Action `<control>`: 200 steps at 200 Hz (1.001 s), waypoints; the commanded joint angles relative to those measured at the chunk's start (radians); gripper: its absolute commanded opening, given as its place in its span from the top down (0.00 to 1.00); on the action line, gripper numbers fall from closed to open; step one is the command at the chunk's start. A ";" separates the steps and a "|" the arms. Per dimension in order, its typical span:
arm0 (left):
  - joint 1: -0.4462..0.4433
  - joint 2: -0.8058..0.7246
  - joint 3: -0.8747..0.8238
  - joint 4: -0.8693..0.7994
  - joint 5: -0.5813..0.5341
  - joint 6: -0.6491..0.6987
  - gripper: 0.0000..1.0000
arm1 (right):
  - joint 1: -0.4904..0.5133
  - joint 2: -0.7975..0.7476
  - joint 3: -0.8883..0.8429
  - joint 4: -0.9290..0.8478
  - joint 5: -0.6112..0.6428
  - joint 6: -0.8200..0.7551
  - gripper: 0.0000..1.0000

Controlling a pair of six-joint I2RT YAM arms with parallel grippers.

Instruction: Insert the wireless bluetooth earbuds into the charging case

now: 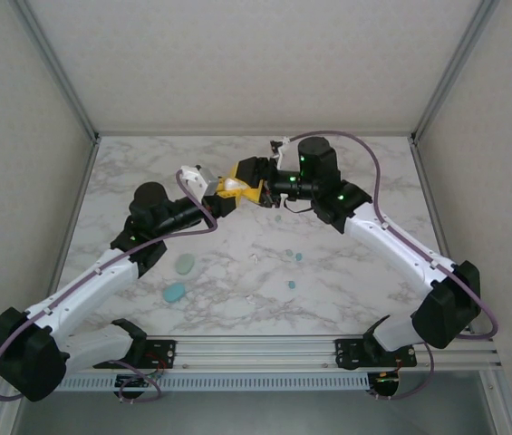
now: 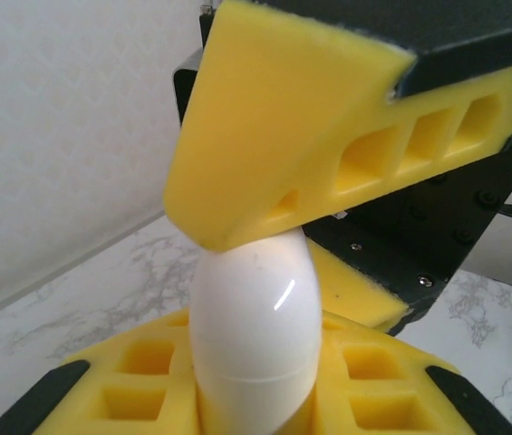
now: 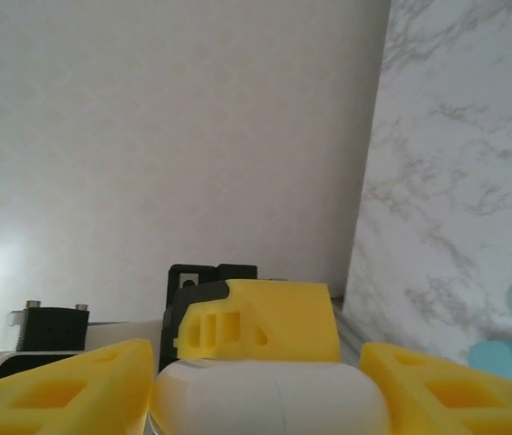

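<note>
One grey-veined marble bench (image 1: 147, 163) carries everything, and two white-and-black arms (image 1: 101, 281) meet above its far half. The left end effector (image 2: 256, 390) is clenched on a glossy white egg-shaped charging case (image 2: 251, 317), gripped between its yellow fingers. The right end effector (image 3: 260, 385) stands parted around that case, one yellow finger (image 2: 274, 136) touching its free end. Nearer the arm bases, two teal oval cases (image 1: 175, 292) lie on the bench. To their right lie tiny pale teal earbuds (image 1: 291, 285), loose on the marble.
</note>
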 commanded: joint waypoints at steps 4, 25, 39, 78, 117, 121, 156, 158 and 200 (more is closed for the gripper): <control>-0.010 -0.012 0.027 0.076 -0.007 -0.015 0.92 | -0.002 0.003 -0.054 0.124 -0.024 0.141 0.43; -0.010 -0.014 0.022 0.085 -0.034 -0.015 0.91 | -0.010 -0.017 -0.069 0.126 -0.005 0.142 0.48; -0.010 -0.014 0.016 0.102 -0.049 -0.019 0.90 | -0.012 -0.027 -0.082 0.138 0.009 0.158 0.50; -0.010 0.003 0.027 0.130 -0.052 -0.039 0.82 | -0.012 -0.045 -0.161 0.267 0.045 0.264 0.56; -0.010 0.018 0.037 0.132 -0.042 -0.044 0.76 | -0.012 -0.049 -0.190 0.303 0.062 0.294 0.57; -0.010 0.018 0.038 0.132 -0.042 -0.044 0.74 | -0.012 -0.047 -0.190 0.304 0.062 0.294 0.57; -0.010 0.017 0.036 0.132 -0.048 -0.047 0.68 | -0.012 -0.047 -0.190 0.291 0.067 0.296 0.57; -0.010 0.018 0.035 0.132 -0.048 -0.046 0.68 | -0.012 -0.047 -0.190 0.289 0.067 0.296 0.57; -0.010 0.020 0.042 0.080 -0.023 -0.019 0.72 | -0.012 -0.053 -0.186 0.286 0.079 0.287 0.56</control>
